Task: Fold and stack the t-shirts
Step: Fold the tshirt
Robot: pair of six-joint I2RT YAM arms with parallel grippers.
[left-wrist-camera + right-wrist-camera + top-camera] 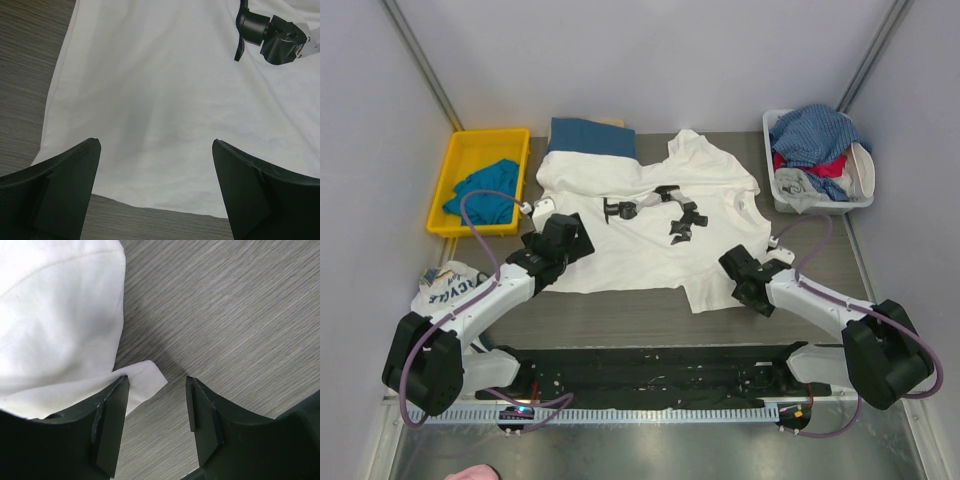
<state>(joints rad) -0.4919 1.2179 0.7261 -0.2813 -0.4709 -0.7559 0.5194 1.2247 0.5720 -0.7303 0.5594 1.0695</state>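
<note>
The white t-shirt (650, 215) lies spread flat mid-table, with black graphic marks (665, 207) on its chest. The dark blue t-shirt (590, 137) lies folded at the back, partly under the white one's top left. My left gripper (572, 238) is open over the white shirt's lower left; in the left wrist view (156, 145) its fingers straddle the hem (150, 202) from above. My right gripper (738, 270) is open at the shirt's lower right corner. In the right wrist view (157, 380) a small white corner flap (147, 382) lies by the left finger, with bare table between the jaws.
A yellow bin (470, 150) holding a teal cloth (485, 195) stands at the back left. A white basket (782, 190) full of mixed clothes stands at the back right. A printed white cloth (445, 288) lies by the left arm.
</note>
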